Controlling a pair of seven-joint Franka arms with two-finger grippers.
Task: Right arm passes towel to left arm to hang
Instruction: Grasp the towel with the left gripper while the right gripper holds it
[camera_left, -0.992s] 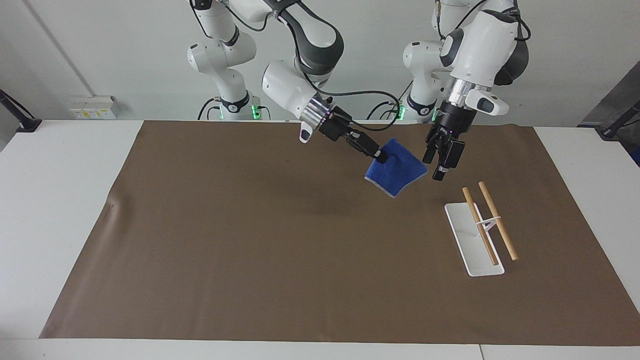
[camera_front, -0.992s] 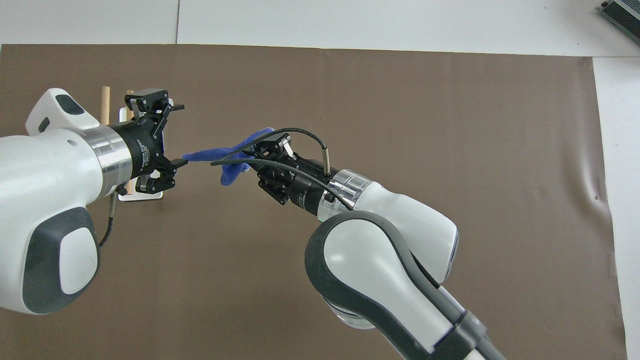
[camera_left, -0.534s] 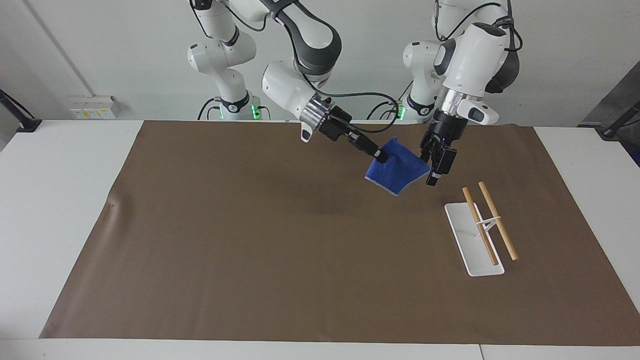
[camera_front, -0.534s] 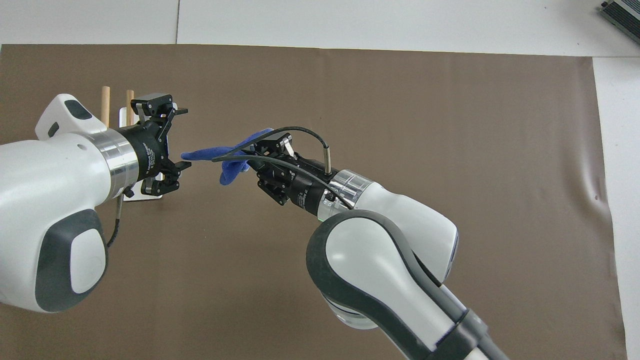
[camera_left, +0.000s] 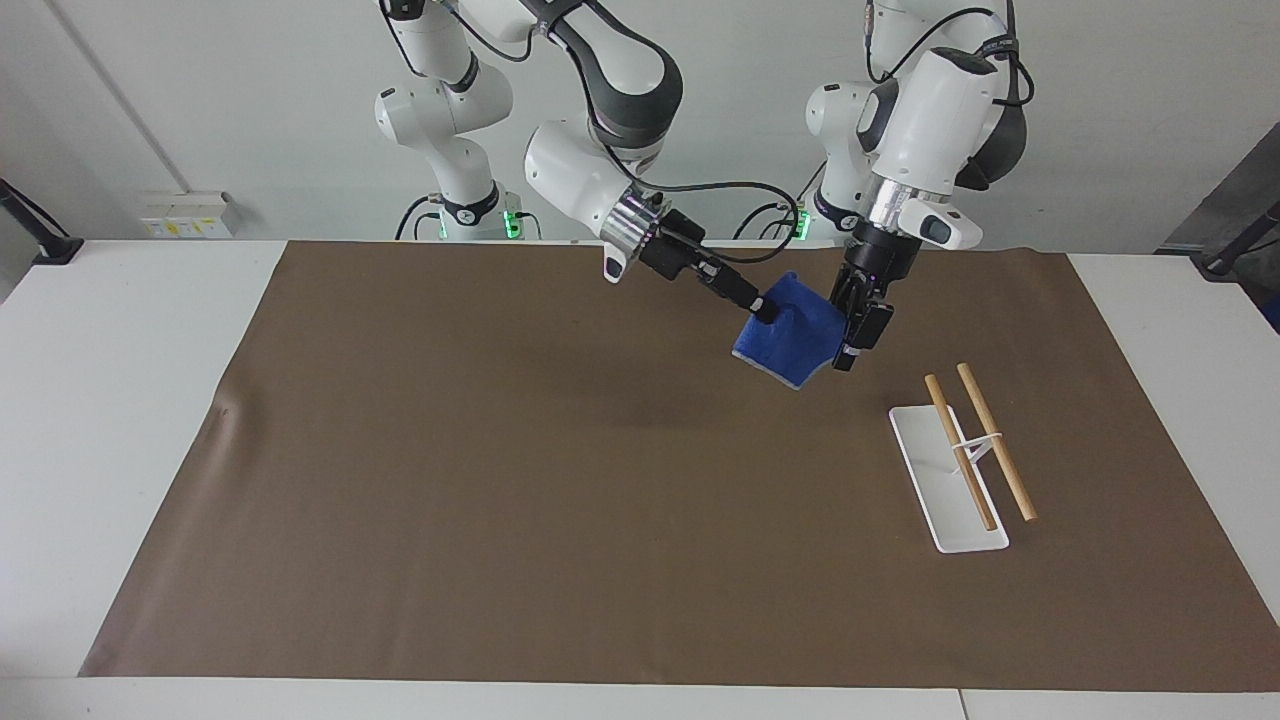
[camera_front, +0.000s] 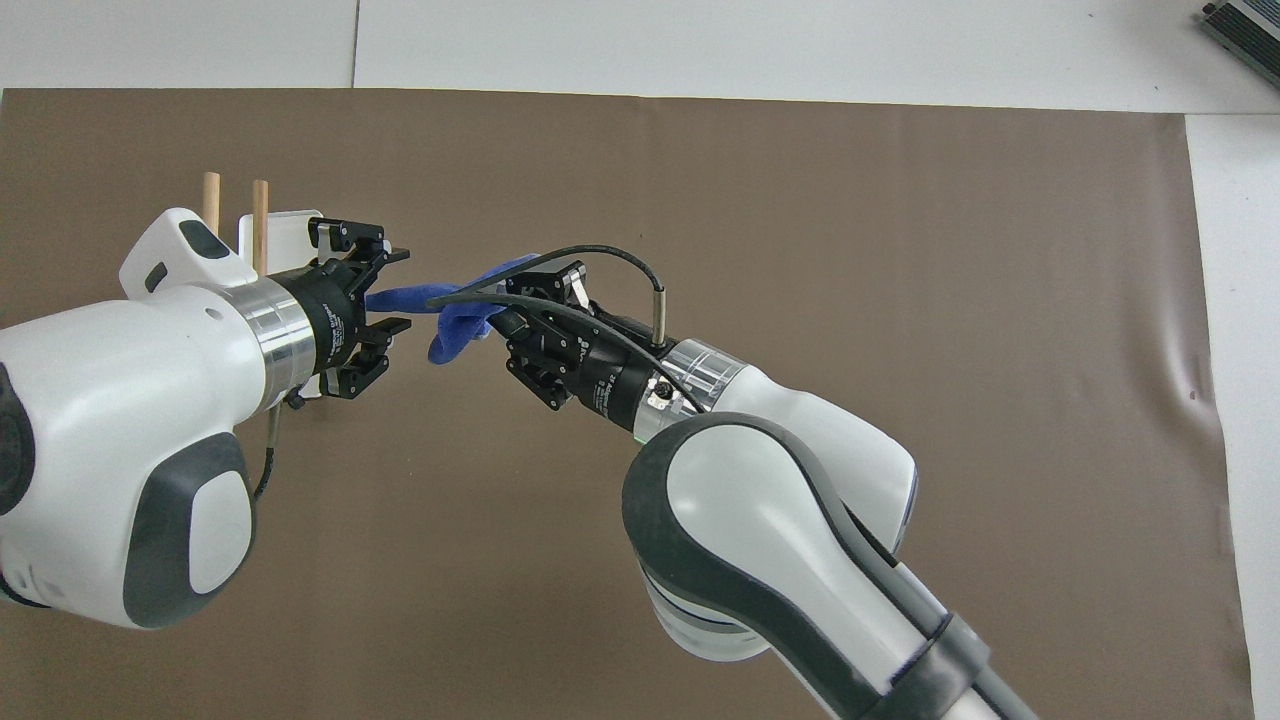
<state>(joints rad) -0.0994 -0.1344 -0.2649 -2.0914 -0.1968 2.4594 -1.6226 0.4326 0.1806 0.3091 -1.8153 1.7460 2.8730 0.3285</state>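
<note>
Two robot arms meet above a brown mat (camera_left: 500, 480). The right gripper (camera_left: 762, 311) pinches one blue towel (camera_left: 790, 340) in mid-air; the left gripper (camera_left: 858, 330), fingers spread, straddles the towel's edge. Toward the left arm's end, one white tray (camera_left: 935, 480) carries two wooden rods (camera_left: 985, 440).

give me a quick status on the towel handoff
Right gripper shut on the towel, held up over the mat. Left gripper open around the towel's free edge. Rack unobstructed toward the left arm's end.
</note>
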